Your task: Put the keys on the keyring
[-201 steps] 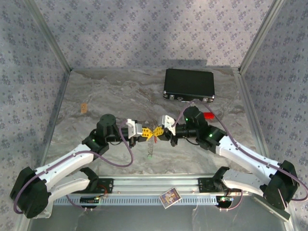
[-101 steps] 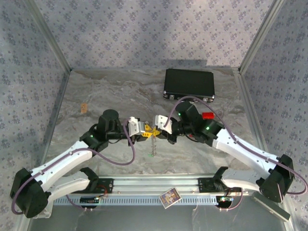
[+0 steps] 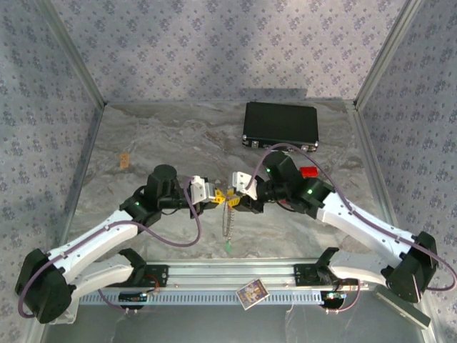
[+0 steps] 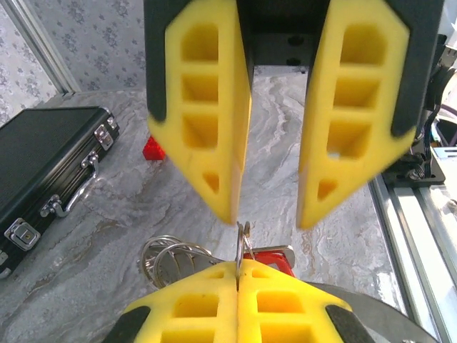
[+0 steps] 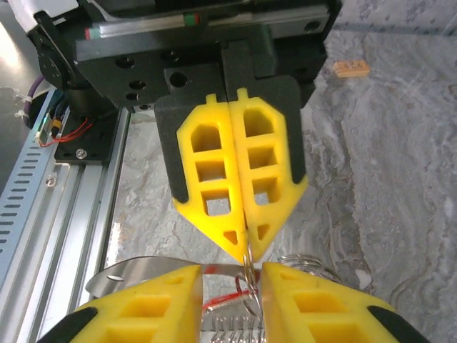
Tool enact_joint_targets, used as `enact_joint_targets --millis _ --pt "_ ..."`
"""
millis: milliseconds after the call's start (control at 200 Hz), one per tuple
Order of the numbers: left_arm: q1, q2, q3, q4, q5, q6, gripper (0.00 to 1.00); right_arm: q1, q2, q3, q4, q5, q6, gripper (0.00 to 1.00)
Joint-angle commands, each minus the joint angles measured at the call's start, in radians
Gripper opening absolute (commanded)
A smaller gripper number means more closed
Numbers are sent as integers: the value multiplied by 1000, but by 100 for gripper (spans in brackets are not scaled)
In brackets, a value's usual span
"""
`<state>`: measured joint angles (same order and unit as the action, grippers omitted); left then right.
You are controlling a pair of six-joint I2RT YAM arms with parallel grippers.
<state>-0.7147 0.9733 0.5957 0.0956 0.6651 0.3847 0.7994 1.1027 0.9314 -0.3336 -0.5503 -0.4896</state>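
Note:
My left gripper and right gripper meet tip to tip above the middle of the table. The left gripper is shut on the keyring, a thin silvery wire ring standing edge-on between its pads. The right gripper is open, its fingers either side of that ring without pinching it. A red-tagged key hangs just beneath the ring. A chain dangles below the grippers, with a green tag at its end. Coiled wire loops lie beside the left fingers.
A black case lies at the back right. A red block sits behind the right arm, and a small wooden block is at the left. The aluminium rail with a card runs along the near edge.
The right gripper has opened and let go of the ring. The chain with the green tag now hangs lower. Both grippers have stayed almost in place.

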Motion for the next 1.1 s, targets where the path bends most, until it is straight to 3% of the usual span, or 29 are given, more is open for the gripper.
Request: enact_joint_targets --millis 0,415,795,1094 --pt "-2 -23 -46 181 31 -62 0 -32 -56 -66 101 -74 77 30" --pt "-2 -21 -89 284 102 -99 0 -48 -41 -143 233 -109 144 30" --pt "-1 -20 -80 296 126 -98 0 -46 -21 -134 236 -132 147 14" --pt "-1 -23 -74 300 136 -103 0 -37 -1 -108 212 -134 134 9"
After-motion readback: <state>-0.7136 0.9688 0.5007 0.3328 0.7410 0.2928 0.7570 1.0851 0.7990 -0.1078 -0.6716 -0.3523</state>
